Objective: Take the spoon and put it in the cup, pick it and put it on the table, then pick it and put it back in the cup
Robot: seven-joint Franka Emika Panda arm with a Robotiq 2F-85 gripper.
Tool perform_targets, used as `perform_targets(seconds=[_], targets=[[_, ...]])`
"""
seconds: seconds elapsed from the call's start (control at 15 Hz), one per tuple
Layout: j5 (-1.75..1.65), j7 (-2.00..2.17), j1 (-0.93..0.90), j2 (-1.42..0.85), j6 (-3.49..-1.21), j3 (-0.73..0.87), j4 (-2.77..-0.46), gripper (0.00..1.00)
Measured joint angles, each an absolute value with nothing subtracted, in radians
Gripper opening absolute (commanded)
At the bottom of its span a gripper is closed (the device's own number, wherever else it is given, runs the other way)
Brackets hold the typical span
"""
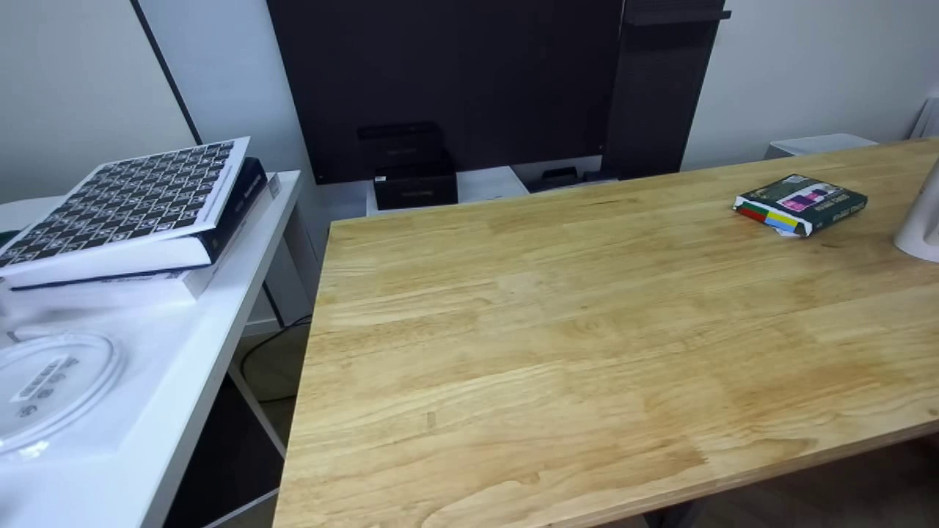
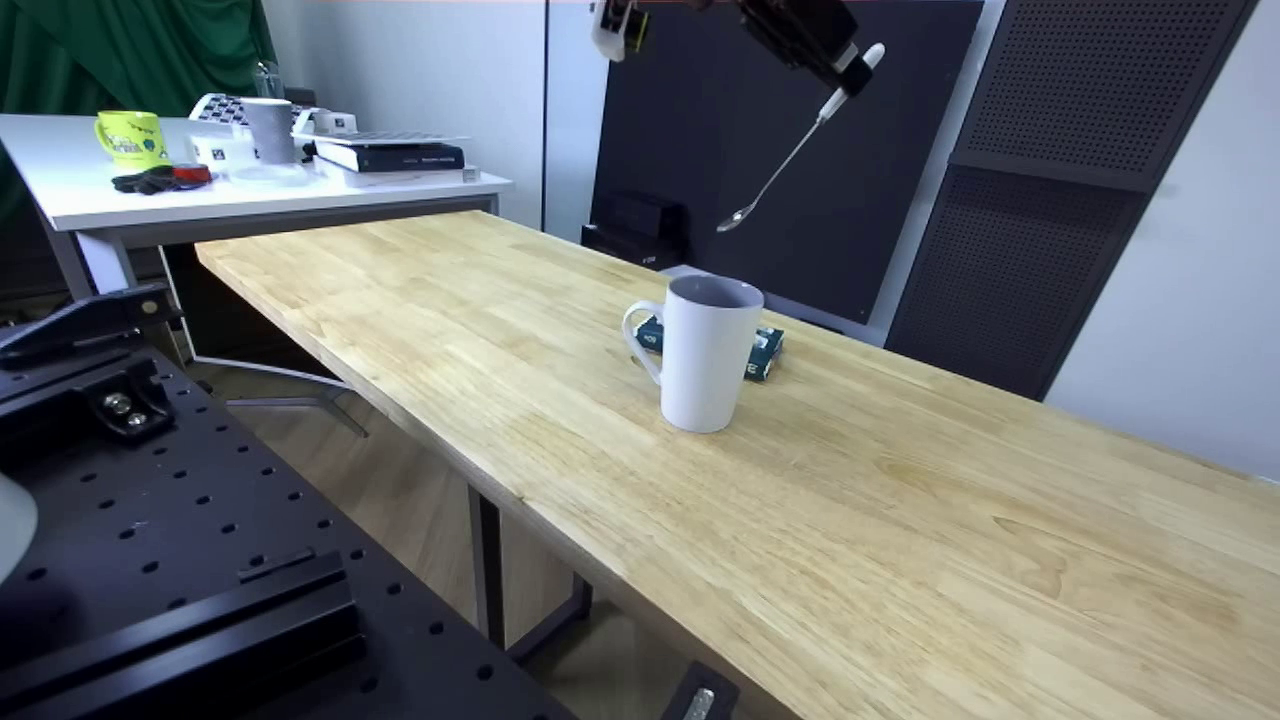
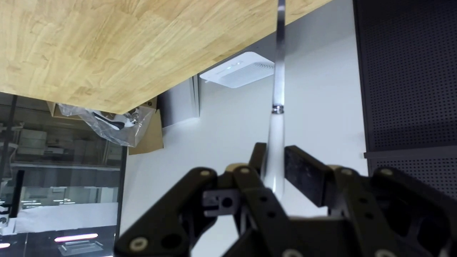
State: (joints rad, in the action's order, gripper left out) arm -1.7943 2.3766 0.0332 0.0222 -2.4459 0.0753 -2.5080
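My gripper (image 2: 850, 75) is shut on the white handle of the spoon (image 2: 783, 165) and holds it in the air, tilted, with the silvery bowl end low. In the wrist view the gripper (image 3: 275, 157) pinches the handle of the spoon (image 3: 277, 132), and the bowl end is out of frame. The white cup (image 2: 705, 360) stands upright on the wooden table (image 2: 480, 340), below and a little left of the spoon's bowl in that view. The cup (image 1: 921, 220) is cut off at the right edge in an exterior view. The table (image 3: 117, 46) also shows in the wrist view.
A flat dark green box (image 1: 803, 205) with coloured patches lies on the table behind the cup. A white side table (image 2: 250, 205) holds books (image 2: 390, 155), a yellow mug (image 2: 132, 138) and a grey cup (image 2: 270, 130). A black perforated base plate (image 2: 250, 560) stands alongside.
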Motion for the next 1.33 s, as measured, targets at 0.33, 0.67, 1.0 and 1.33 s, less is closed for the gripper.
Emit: perform_targets(seconds=[0.33,0.67,1.0,1.33], targets=[[-1.869,2.448,0.037,-0.017,-2.441,0.075,-2.504,0.05],[-1.908,2.492,0.039,-0.075,-2.438,0.075,-2.501,0.05],[-1.924,2.514,0.040,-0.119,-2.437,0.069,-2.499,0.05],[-1.924,2.524,0.045,-0.164,-2.437,0.059,-2.500,0.05]])
